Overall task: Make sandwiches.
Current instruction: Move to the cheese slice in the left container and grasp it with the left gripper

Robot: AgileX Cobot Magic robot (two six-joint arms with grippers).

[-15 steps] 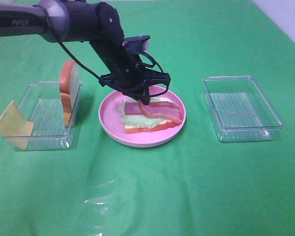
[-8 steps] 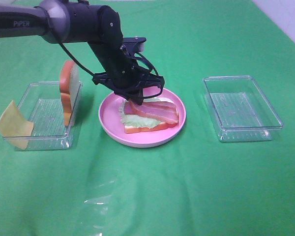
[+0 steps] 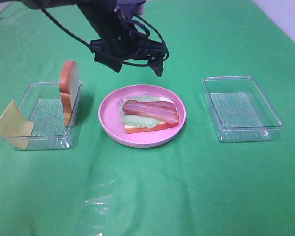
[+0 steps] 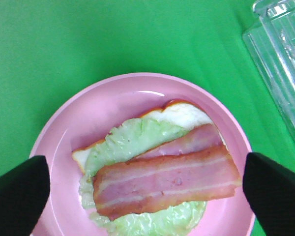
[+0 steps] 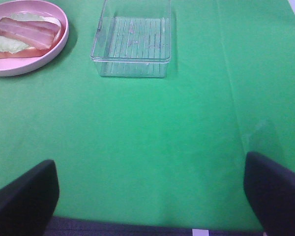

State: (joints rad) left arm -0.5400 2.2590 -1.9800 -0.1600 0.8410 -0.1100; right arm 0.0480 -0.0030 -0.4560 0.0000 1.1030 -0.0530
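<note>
Sandwich (image 3: 148,114), unfinished, sits on the pink plate (image 3: 108,115) at tabletop (image 3: 196,187) centre, bacon (image 3: 152,110) topmost. Left claw (image 3: 137,68) hovers above its far side, fingers apart, empty. Skewed bacon could slide off when cheese (image 3: 12,125) gets pressed on.

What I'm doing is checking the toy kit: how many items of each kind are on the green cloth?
White toy bread slices with orange-brown crust: 2
Pale green lettuce leaf: 1
Reddish-pink bacon strips: 2
Pale yellow cheese square: 1
Round pink plate: 1
Clear plastic trays: 2
Total: 9
</note>
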